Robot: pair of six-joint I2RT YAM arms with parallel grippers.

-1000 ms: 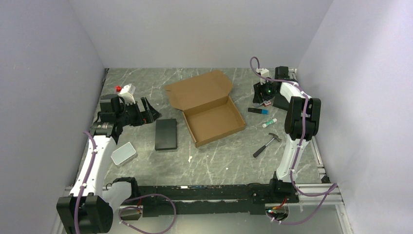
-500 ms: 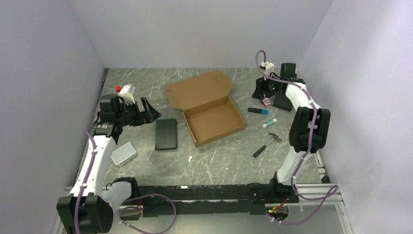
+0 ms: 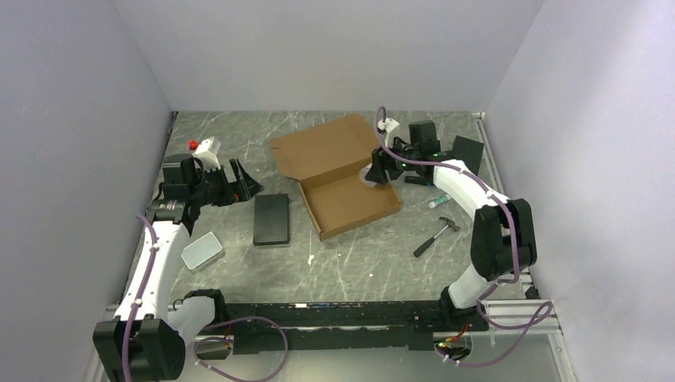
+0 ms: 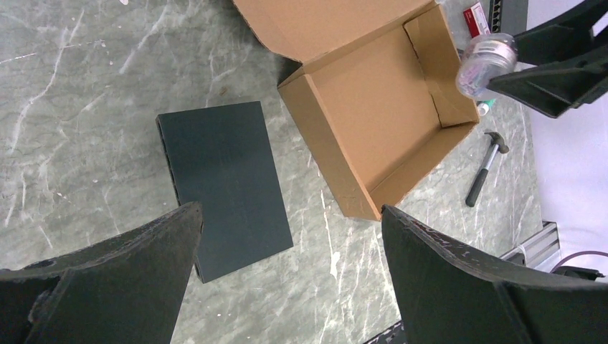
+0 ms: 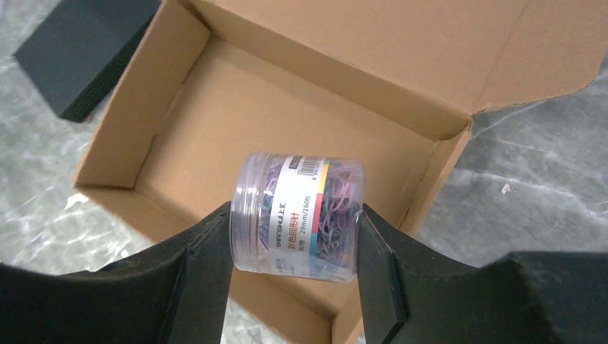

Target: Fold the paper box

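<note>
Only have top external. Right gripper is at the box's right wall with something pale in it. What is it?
Observer: A clear round tub of coloured paper clips with a barcode label, pinched between the fingers of the right gripper.
Operator: Over the tray or outside it?
Observer: Over it, I'd say. The right wrist view looks past the tub onto the floor of the paper box.
Operator: Left gripper state?
Observer: The left gripper is wide open with nothing between its fingers. The black block lies below it.
</note>
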